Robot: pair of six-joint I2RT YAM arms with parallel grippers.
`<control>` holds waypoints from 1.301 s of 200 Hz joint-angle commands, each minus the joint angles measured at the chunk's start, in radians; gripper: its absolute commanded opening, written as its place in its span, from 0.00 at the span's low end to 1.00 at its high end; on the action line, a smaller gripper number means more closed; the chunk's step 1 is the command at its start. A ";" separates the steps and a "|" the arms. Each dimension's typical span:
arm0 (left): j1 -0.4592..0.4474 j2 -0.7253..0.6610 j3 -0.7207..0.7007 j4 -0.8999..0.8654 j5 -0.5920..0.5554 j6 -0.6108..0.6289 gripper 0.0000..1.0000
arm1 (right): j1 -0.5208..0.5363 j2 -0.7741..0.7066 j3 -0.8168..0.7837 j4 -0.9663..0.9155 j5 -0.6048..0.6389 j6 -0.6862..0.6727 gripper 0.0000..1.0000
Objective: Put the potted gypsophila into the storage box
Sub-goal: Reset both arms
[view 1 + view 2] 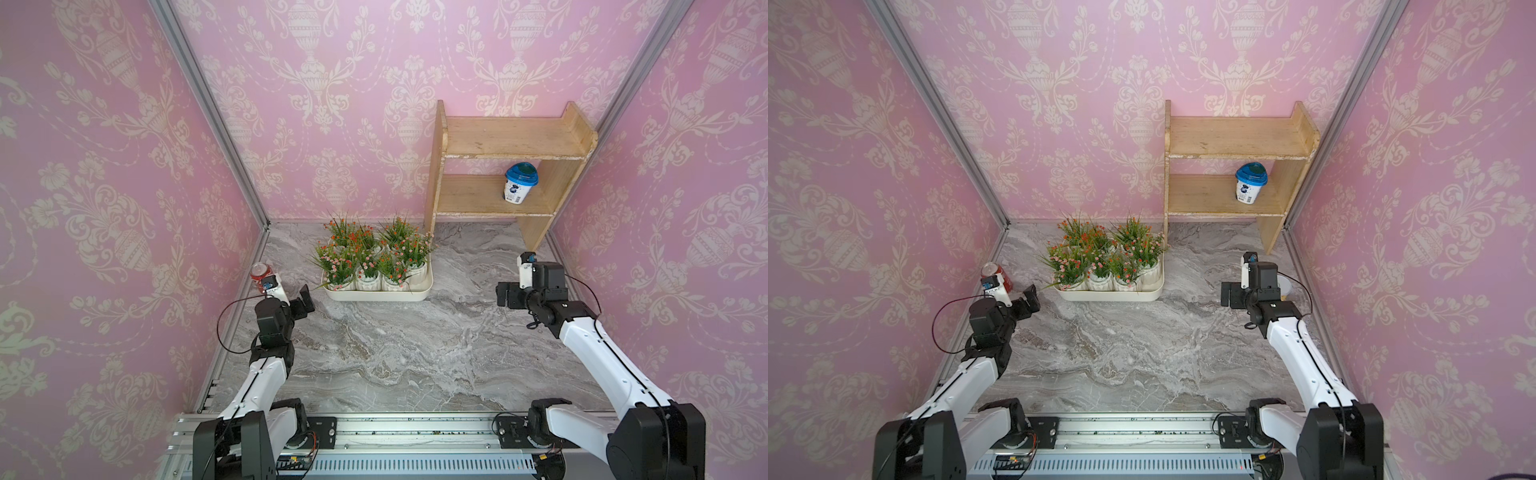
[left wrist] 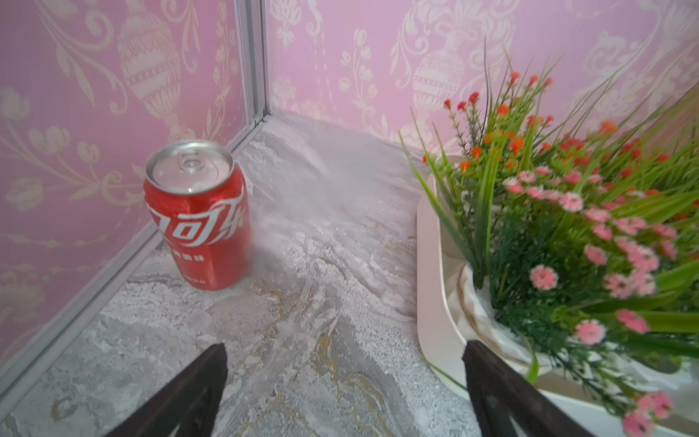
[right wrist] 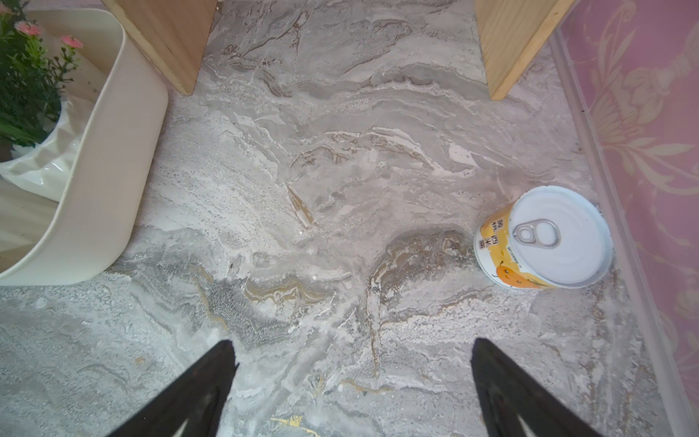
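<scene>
Several potted gypsophila (image 1: 370,257) (image 1: 1100,257), green sprigs with orange and pink blossoms in ribbed white pots, stand packed together inside the cream storage box (image 1: 378,294) (image 1: 1108,296) at the back middle of the marble table. My left gripper (image 1: 291,297) (image 2: 344,352) is open and empty, just off the box's front left corner; the box rim (image 2: 431,265) and a pink-flowered plant (image 2: 567,234) lie beside one finger. My right gripper (image 1: 521,293) (image 3: 353,348) hangs open over bare marble to the right of the box (image 3: 113,151), holding nothing.
A red cola can (image 1: 261,274) (image 2: 196,215) stands by the left wall behind my left gripper. A wooden two-tier shelf (image 1: 507,166) fills the back right corner, with a blue-lidded cup (image 1: 520,183) on its lower board. A yellow tin (image 3: 544,238) sits near the right wall.
</scene>
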 commanded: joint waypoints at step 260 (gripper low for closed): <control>-0.117 0.570 0.036 0.566 -0.176 0.120 0.99 | -0.061 0.275 -0.333 0.938 -0.040 0.046 1.00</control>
